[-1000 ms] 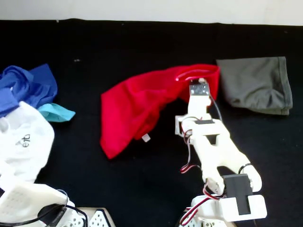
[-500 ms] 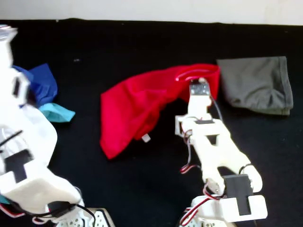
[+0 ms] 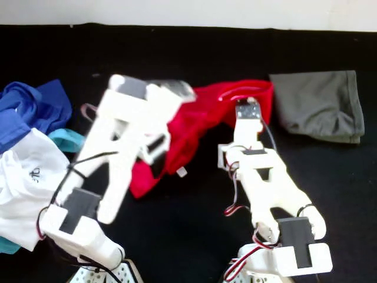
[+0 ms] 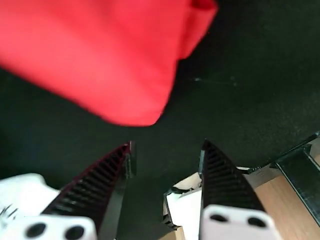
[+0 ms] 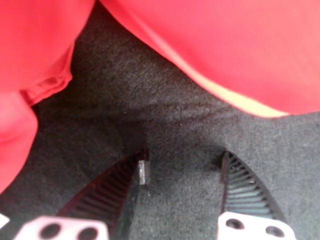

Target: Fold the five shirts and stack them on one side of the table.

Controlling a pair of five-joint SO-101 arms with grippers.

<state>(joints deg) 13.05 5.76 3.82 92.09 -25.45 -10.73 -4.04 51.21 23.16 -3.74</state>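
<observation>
My left gripper (image 4: 167,150) is spread wide and holds nothing. It hangs over the black cloth-covered table (image 3: 177,53), with the soft red cotton shirt (image 3: 206,109) just beyond its tips. My right gripper (image 5: 185,160) is also spread and empty, low over the black cloth near the collar end of this shirt. The red shirt lies crumpled in the middle of the table, between the folded grey shirt (image 3: 321,106) at the far right and a heap of 3 at the left: a crumpled blue shirt (image 3: 35,103), a white shirt (image 3: 26,183) and a teal shirt (image 3: 63,138).

I judge the red fabric light and limp. It will sag and will not keep a shape, so I think it needs 2 holds, 1 at each shoulder or hem corner, pinching the edge only. There is open black table behind and in front of it. The grey shirt is near on the right, and my 2 arms are close together over the cloth and could collide.
</observation>
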